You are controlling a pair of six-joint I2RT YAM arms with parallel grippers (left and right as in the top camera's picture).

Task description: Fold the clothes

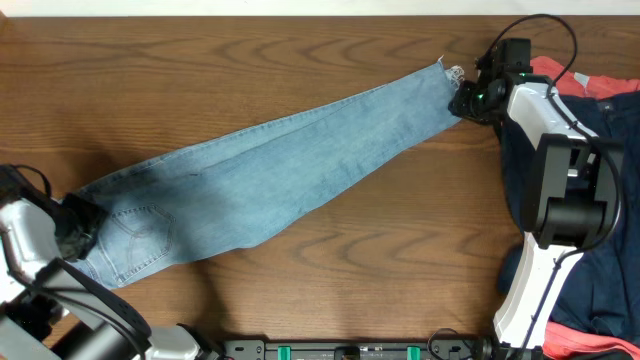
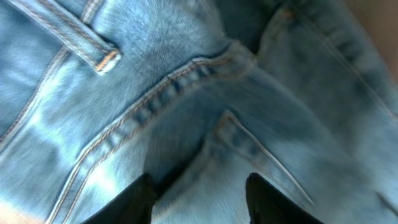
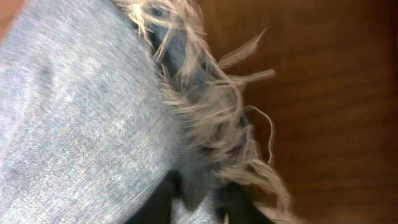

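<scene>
The jeans (image 1: 280, 170) are lying slantwise between both arms, the left gripper (image 1: 80, 226) open over the near waist end and the right gripper (image 1: 462, 100) clamping the far frayed ankle end.

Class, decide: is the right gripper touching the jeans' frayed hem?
Touching. The right wrist view shows the right gripper pinching the jeans at the frayed hem.

— Light-blue washed denim on the jeans (image 1: 280, 170), tan stitching (image 2: 155, 102) along seams?
— Yes. Pale, whitish threads at the frayed hem (image 3: 211, 118). Dark brown wood grain across the table (image 1: 300, 60).
— And rightward?
— Navy and coral-red in the cloth pile (image 1: 610, 120).
</scene>
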